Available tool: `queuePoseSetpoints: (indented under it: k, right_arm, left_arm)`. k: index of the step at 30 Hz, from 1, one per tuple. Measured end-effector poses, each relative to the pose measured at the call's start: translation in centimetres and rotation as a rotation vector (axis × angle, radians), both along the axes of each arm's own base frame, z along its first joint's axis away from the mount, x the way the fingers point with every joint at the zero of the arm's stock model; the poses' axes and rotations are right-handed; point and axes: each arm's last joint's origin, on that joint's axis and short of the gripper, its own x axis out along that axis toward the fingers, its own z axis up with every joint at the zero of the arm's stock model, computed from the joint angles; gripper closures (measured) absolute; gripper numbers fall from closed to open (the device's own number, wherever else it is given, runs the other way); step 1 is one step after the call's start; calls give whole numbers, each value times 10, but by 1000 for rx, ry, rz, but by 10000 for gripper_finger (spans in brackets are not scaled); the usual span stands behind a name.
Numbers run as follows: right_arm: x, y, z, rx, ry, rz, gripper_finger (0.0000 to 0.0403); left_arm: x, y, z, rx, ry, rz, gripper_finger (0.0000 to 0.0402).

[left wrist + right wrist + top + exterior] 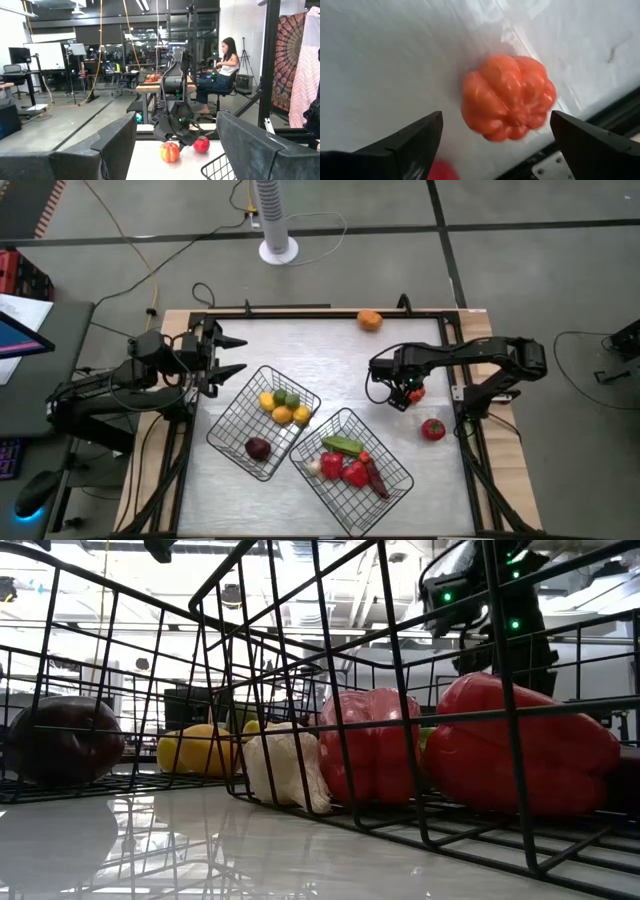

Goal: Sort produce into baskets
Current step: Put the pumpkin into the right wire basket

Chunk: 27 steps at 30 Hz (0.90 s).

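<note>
My left gripper (238, 355) (176, 117) is open and empty at the table's left, beside the left basket (228, 432). That basket holds yellow, green, orange and dark purple produce. The right basket (392, 498) holds green, red and white produce. My right gripper (402, 394) (496, 115) is open, at the table's right. An orange fruit lies ahead of it by the far edge. A small red thing (412, 392) (442, 172) shows right at its fingers. A red tomato (432, 429) lies near the right edge. My right gripper stands over the small red thing (412, 392) with its fingers open. I cannot tell whether a finger touches it. My left gripper touches nothing.
Black rails (300, 311) frame the table. In the low view the basket wires (395, 690) fill the front, with red peppers (520, 745), a white bulb (285, 770) and a dark purple fruit (60, 750) behind them. A seated person (225, 65) is in the room beyond.
</note>
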Motion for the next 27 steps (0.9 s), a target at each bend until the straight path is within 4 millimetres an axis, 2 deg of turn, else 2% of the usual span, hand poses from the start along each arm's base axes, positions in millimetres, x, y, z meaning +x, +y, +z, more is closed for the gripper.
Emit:
queuePoseSetpoints:
  k: [11, 17, 27]
  right_arm:
    - [-15, -13, -31, 11, 8, -36, 6]
    - [-16, -17, -34, 13, -4, -32, 15]
    - [-15, -12, -33, 13, 3, 14, 62]
  left_arm:
    - [0, 0, 0, -1, 1, 0, 140]
    - [0, 0, 0, -1, 1, 0, 140]
    - [0, 0, 0, -1, 0, 0, 140]
